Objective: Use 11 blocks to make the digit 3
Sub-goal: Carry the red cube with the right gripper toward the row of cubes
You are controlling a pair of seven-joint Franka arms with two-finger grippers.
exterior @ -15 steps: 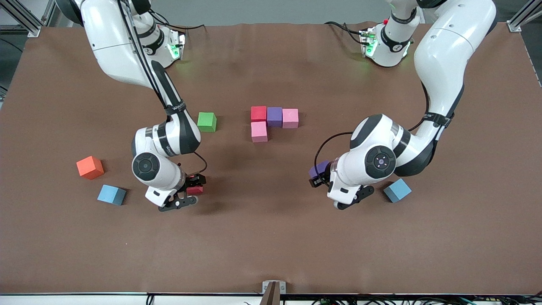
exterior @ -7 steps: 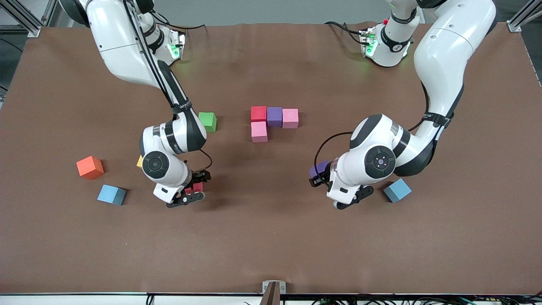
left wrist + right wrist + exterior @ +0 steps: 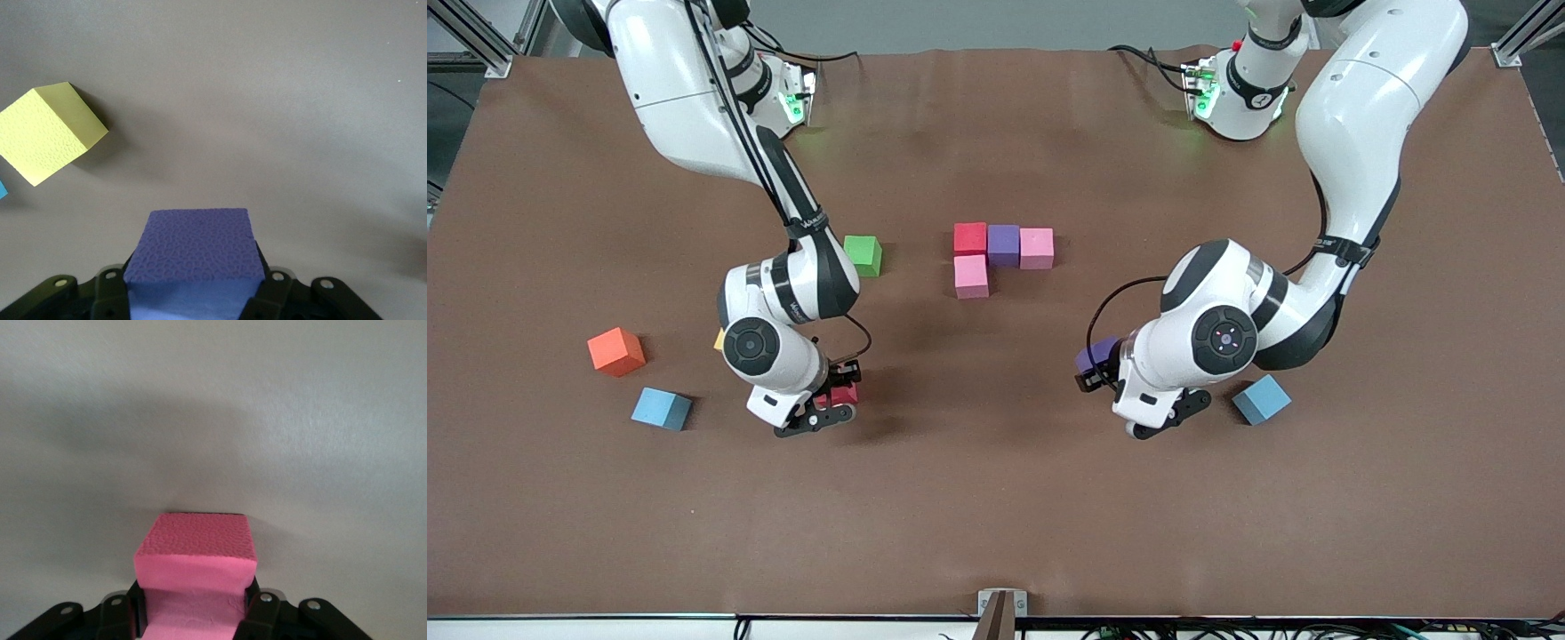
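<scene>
1. Since the earlier pictures, shifted: the right gripper (image 3: 829, 402) with its red block (image 3: 842, 395), now a little toward the middle of the tabletop (image 3: 996, 516); a yellow block (image 3: 719, 339), hidden before, now showing as a sliver beside the right arm's wrist. No change at the left arm.
2. Right gripper: low over the tabletop, fingers (image 3: 263, 613) pinching the red block on two sides. In the right wrist view this block (image 3: 196, 553) looking pinkish, with its shadow on the bare surface under it.
3. Left gripper (image 3: 1104, 372): raised well above the tabletop toward the left arm's end, fingers (image 3: 273, 290) closed on a purple block (image 3: 1096, 356). In the left wrist view, the purple block (image 3: 193, 250) clamped between both fingers.
4. Seen also in the left wrist view: a second yellow block (image 3: 48, 131), lying on the tabletop, turned at an angle, well apart from the held one.
5. In the middle: a row of three touching blocks, red (image 3: 970, 238), purple (image 3: 1003, 244), pink (image 3: 1037, 247); a second pink block (image 3: 971, 276) touching the red one, nearer to the front camera.
6. Green block (image 3: 863, 254) alone, beside the right arm's forearm.
7. Light blue block (image 3: 1261, 398) just beside the left arm's wrist.
8. Toward the right arm's end: an orange cube (image 3: 615, 351), and nearer to the camera a second light blue block (image 3: 662, 409).
</scene>
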